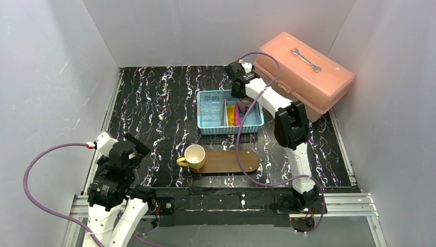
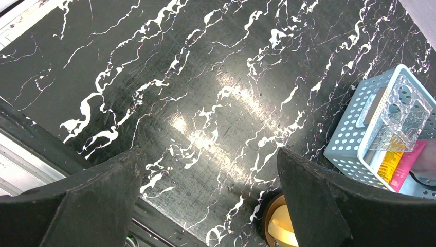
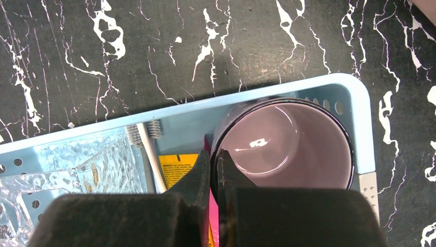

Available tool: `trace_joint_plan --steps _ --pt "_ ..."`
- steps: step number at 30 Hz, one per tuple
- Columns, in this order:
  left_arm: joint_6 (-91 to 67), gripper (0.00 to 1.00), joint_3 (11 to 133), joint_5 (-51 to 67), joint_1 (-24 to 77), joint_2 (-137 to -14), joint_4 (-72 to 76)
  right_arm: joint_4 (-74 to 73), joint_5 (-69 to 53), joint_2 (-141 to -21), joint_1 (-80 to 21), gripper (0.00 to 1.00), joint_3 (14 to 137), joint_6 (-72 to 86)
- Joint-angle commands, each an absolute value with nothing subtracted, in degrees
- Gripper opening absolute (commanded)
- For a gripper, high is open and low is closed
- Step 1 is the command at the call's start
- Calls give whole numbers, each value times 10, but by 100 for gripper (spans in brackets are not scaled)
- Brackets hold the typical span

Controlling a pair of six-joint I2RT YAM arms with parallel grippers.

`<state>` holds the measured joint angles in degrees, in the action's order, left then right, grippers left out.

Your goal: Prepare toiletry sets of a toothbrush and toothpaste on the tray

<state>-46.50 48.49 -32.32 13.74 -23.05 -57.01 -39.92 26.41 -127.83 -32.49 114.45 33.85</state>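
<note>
right gripper: fingers pressed together on the near wall of the mauve cup, one finger outside the rim and one inside. the cup was stood upright in the right end of the light-blue basket.

in the same basket, beside the cup:
- magenta toothpaste, glimpsed only as a strip between the fingers
- yellow toothpaste, lower part covered by the gripper
- toothbrushes, two bristled heads shown, handles cut off below
- clear container, at the left end

left gripper: jaws spread wide, nothing between them, held over bare tabletop.

tray: recorded from the top camera, with one end also in the left wrist view. it was laid just in front of the basket, with a cream cup stood on its left end.

differences between views:
- in the top view the mauve cup was largely hidden by the right arm.
- in the left wrist view the two tubes were shown lying side by side, and a sliver of the cream cup was cut off at the bottom edge.

table: black, veined in white, glare noted at the centre.

surroundings: pale walls on three sides. a salmon toolbox was set at the far right, with a wrench laid on its lid.
</note>
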Motion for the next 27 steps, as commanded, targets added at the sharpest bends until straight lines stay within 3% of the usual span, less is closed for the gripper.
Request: trace_joint_plan --steps 1,27 --pt "-462 98 486 -331 139 -240 -573 -375 242 -1229 -322 1 1127 324" --pt "-443 98 480 -311 139 -237 -559 -382 228 -981 -396 1 1045 154"
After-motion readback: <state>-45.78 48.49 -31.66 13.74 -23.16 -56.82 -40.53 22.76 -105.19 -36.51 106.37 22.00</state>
